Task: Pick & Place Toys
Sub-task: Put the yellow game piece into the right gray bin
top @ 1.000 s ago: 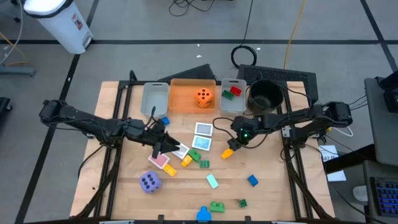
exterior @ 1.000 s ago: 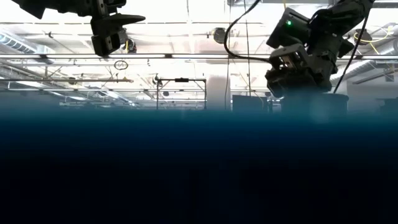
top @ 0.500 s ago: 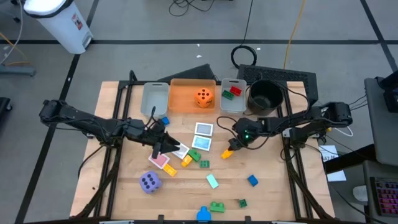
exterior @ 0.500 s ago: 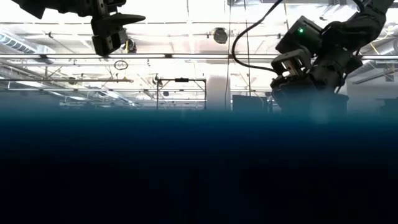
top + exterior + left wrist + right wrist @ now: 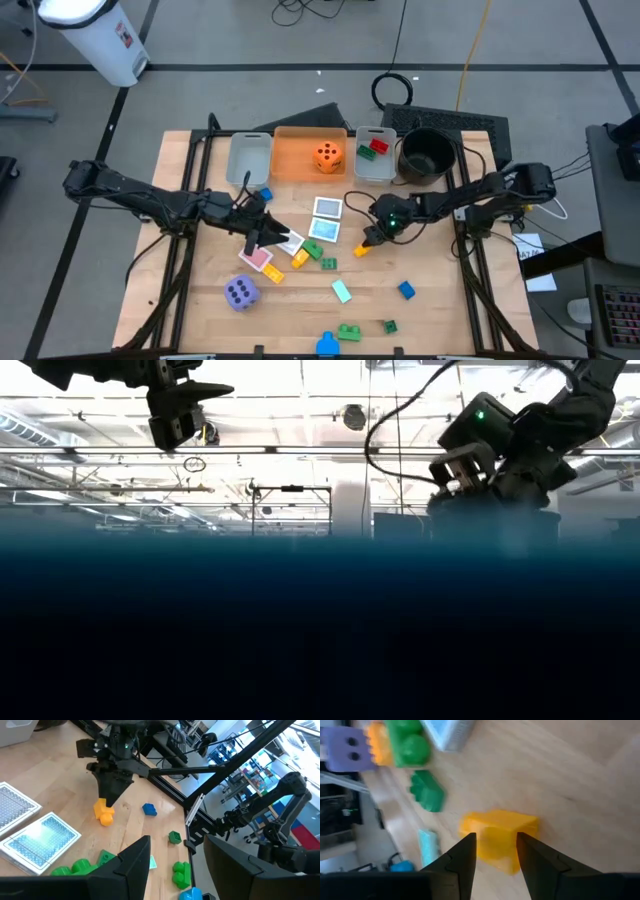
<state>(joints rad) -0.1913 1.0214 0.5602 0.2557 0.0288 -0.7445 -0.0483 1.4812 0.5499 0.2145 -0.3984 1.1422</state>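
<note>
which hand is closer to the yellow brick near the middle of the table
Right. The right hand is directly over the yellow brick, its fingers straddling it. The left hand is well off to the brick's left, above the pink card.

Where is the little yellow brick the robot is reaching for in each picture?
High view: the yellow brick lies on the table right of the picture cards, at the right gripper.
Low view: not in it.
Left wrist view: mid-left, under the right gripper.
Right wrist view: centre, between the fingers.
Shared landmark: the right gripper above the brick.
</note>
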